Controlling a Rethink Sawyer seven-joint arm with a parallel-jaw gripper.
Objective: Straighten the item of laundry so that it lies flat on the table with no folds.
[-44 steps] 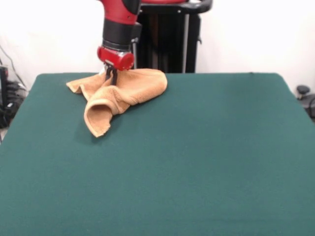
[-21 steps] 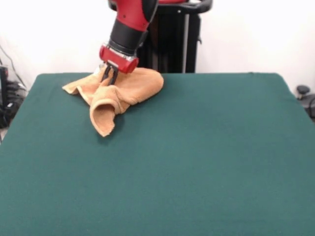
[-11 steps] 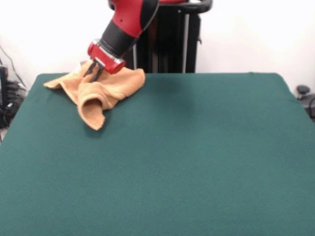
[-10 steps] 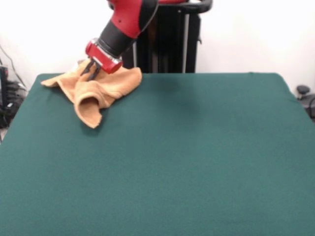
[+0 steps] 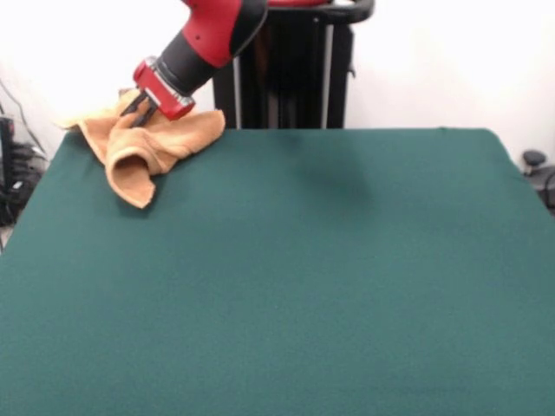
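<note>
Front view, the only one you have: the jaws (image 5: 134, 108) are clamped on the towel (image 5: 143, 143), which has been dragged to the tabletop's (image 5: 303, 277) far left corner, still bunched and folded, so straightening remains undone

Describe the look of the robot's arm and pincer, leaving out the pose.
The arm has a glossy red shell, then a black cylindrical wrist section. A red flange with a pale silver rim caps the wrist. From it project the thin dark fingers of the pincer. No cables or markings show.
</note>
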